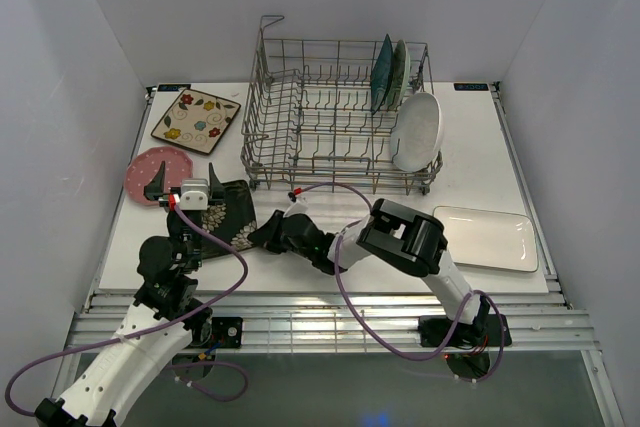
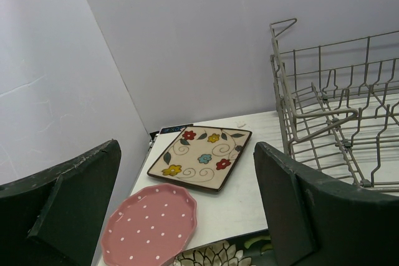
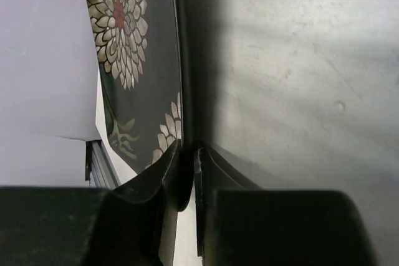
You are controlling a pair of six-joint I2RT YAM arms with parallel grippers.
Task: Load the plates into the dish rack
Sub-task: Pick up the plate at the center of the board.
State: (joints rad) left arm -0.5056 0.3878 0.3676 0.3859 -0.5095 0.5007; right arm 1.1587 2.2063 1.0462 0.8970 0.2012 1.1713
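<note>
The step in hand is picking up the dark patterned square plate (image 1: 230, 219), which lies on the tabletop (image 1: 480, 162) at the near left, in front of the dish rack (image 1: 300, 82). The right gripper (image 3: 187, 154) has its jaws pinched on the plate's edge (the rim sits between them); the left gripper (image 1: 187, 179) hovers above, jaws spread wide, holding nothing. The next move likely calls for lifting, tipping the plate upright, and finding a free slot between tines.
</note>
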